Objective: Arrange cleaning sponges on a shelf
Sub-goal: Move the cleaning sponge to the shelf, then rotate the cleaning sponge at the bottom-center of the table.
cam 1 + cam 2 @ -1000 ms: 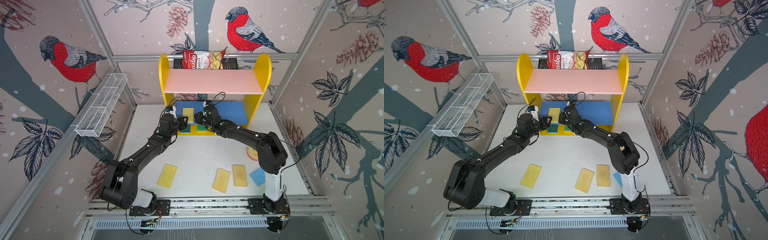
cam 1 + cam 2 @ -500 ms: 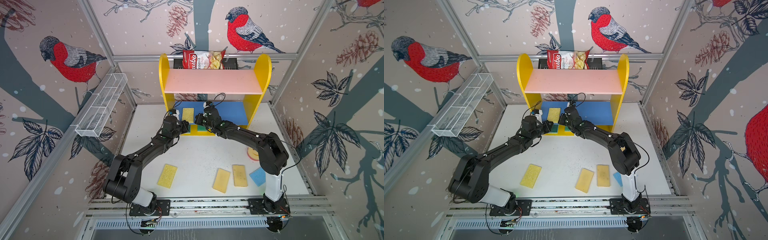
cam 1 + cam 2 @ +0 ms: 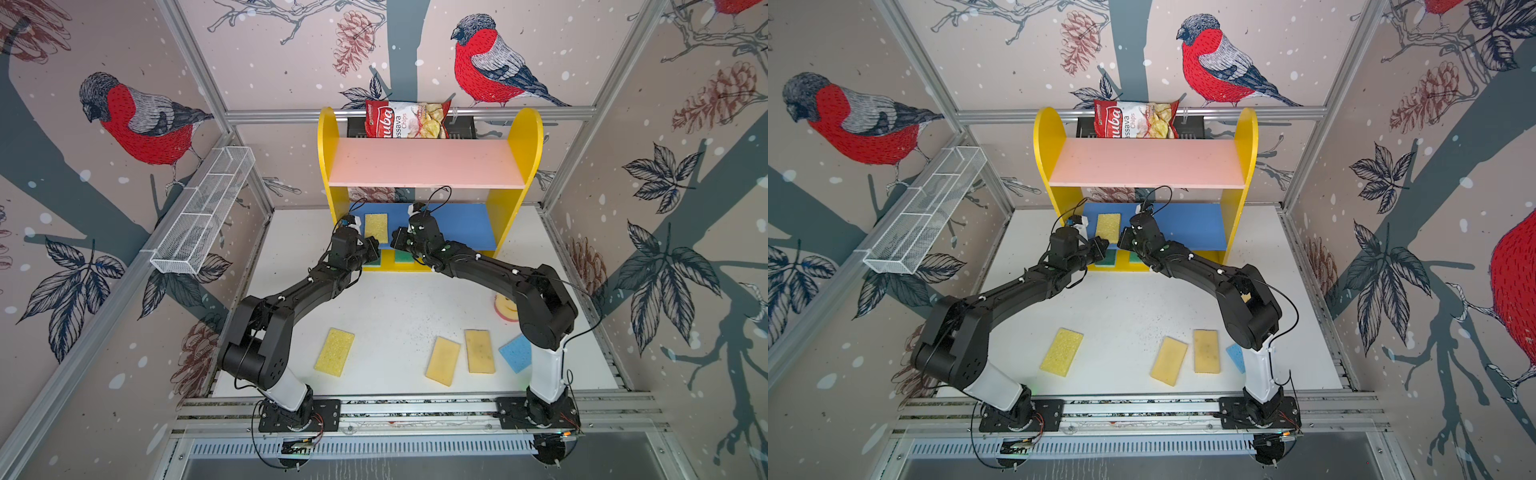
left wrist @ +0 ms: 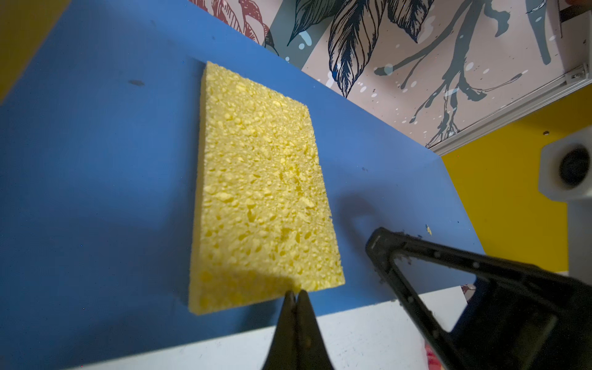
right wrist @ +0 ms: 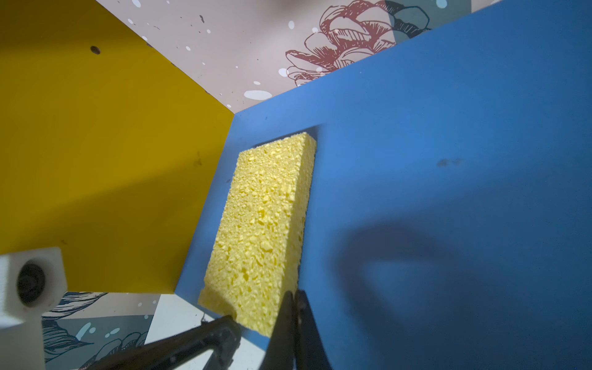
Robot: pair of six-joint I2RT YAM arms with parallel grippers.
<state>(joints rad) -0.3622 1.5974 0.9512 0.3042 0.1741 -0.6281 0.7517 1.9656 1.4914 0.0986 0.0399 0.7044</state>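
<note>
The shelf (image 3: 328, 166) stands at the back, and one bright yellow sponge (image 3: 376, 226) lies flat on its blue middle board (image 3: 465, 224). My left gripper (image 4: 296, 293) is shut and empty, its tips touching the front edge of that sponge (image 4: 259, 189). My right gripper (image 5: 293, 294) is also shut and empty, against the near corner of the same sponge (image 5: 266, 230). In both top views the two grippers (image 3: 374, 249) (image 3: 397, 239) meet in front of it. Green sponges (image 3: 403, 257) sit on the yellow base. Several sponges lie on the table: yellow (image 3: 334, 351), tan (image 3: 443, 360), tan (image 3: 479, 351), blue (image 3: 516, 352), round smiley (image 3: 505, 307).
A red chips bag (image 3: 405, 120) sits in a black tray behind the pink top board (image 3: 424, 162). A white wire basket (image 3: 203, 208) hangs on the left wall. The white table (image 3: 395, 307) is walled in on three sides, with the arm rail along its front.
Both grippers have closed. The left wrist has dropped a little at the sponge's front edge. The sponge on the blue board has moved back slightly.
</note>
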